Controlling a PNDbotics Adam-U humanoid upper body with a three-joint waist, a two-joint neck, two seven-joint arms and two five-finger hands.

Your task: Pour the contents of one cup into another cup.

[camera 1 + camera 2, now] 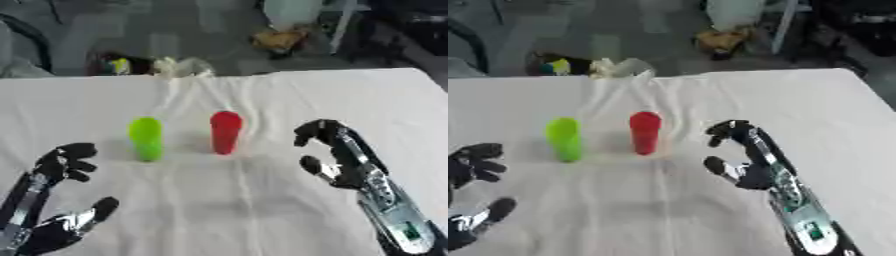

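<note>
Two upright plastic cups, one tall green cup (pixel 146 138) and one tall red cup (pixel 225 132), stand side by side (apart) on the white tablecloth (pixel 262 210). Right eye view: the right hand (pixel 741 160) is spread open near the red cup; the left hand (pixel 474 167) is open, holding nothing.

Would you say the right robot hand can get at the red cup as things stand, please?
Probably yes. The right robot hand is open beside the red cup, thumb and fingers turned toward it, with only bare white tablecloth between them. The green cup stands on the far side, out of the way.
</note>
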